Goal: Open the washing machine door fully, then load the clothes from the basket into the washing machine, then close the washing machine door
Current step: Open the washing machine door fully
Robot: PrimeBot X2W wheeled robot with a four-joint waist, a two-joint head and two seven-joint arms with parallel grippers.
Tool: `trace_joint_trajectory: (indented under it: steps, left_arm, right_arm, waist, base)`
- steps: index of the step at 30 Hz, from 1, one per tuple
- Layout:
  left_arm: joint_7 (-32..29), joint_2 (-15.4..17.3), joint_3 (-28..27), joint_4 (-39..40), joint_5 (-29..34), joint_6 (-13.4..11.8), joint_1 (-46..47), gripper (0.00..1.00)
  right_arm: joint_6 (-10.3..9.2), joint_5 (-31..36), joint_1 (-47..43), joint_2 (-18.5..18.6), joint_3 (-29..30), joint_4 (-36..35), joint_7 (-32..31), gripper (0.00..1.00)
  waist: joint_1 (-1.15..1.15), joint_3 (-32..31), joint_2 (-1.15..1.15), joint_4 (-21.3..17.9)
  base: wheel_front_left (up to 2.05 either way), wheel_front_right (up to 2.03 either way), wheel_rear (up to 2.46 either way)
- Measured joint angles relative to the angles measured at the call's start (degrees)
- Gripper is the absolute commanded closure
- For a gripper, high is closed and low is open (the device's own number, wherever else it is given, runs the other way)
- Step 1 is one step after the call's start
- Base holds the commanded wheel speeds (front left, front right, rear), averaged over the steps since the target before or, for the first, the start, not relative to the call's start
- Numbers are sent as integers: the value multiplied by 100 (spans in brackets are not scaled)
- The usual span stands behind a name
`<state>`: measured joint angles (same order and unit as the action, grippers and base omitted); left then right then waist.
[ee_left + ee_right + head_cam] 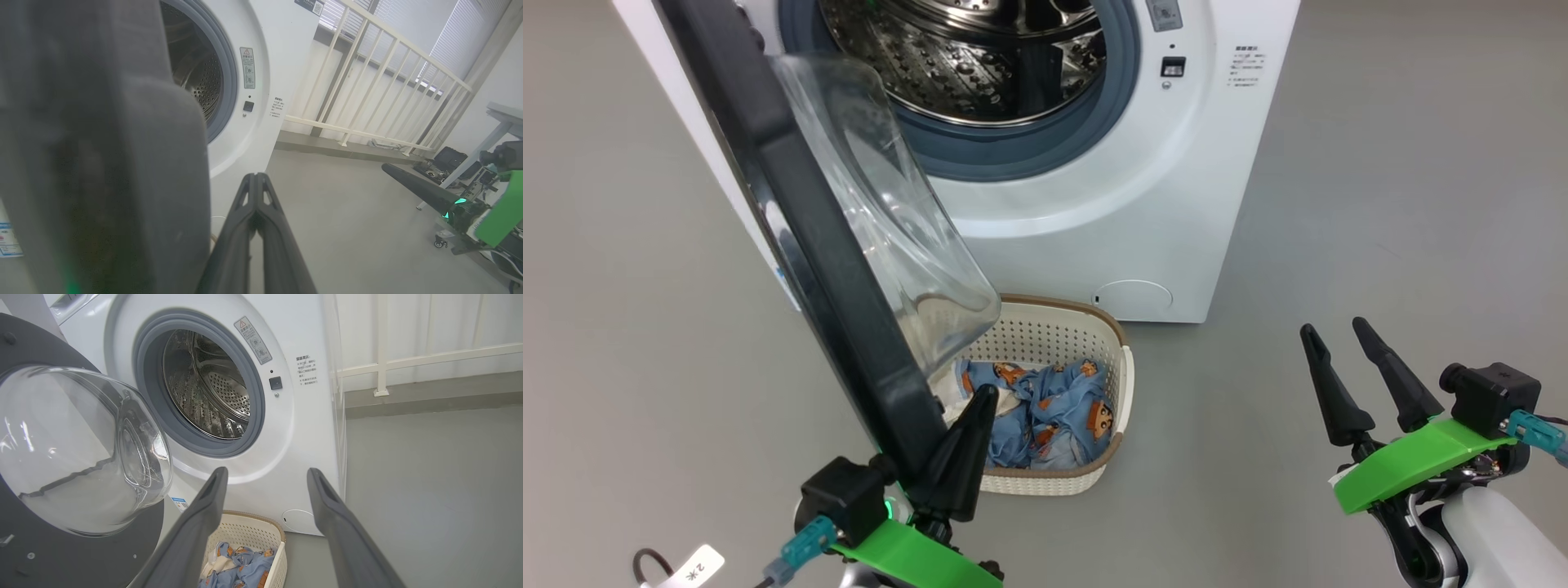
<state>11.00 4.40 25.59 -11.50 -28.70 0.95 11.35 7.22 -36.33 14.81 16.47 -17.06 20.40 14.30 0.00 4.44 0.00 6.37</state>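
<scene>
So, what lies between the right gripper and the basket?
Just bare grey floor. In the head view, nothing sits on the stretch from the open right gripper across to the basket.

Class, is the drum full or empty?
Empty: bare steel shows inside the drum; the clothes lie in the basket.

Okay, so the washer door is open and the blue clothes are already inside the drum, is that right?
Not quite. The washing machine door is open, but the clothes lie in the basket on the floor, not inside the drum, as the head view shows.
</scene>
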Motion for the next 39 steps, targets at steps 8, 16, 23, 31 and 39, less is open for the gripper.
trace_joint_trajectory:
  steps: [8,16,23,31,39]
  left_arm:
    - [-51,70,-54,65,-18,-59,-95,100]
    - [-46,180,-141,210,-52,-178,-203,100]
    - [-31,198,-194,278,-114,-224,-260,100]
    - [14,459,-619,305,-200,-513,-427,100]
    - [0,630,-864,368,-311,-642,-428,100]
  right_arm:
    - [0,1,-1,0,3,27,0,0]
    - [0,1,-4,-2,40,29,0,0]
    - [0,2,-4,-2,65,23,0,0]
    - [0,9,-8,-13,80,-12,0,0]
    - [0,9,-15,-40,97,-13,0,0]
  waist:
    - [0,-48,0,164]
    - [0,-38,0,426]
    - [0,-7,0,657]
    - [1,-39,0,854]
    - [1,-62,0,1035]
  base:
    - [0,0,0]
    - [0,0,0]
    - [0,0,0]
    - [0,0,0]
    - [0,0,0]
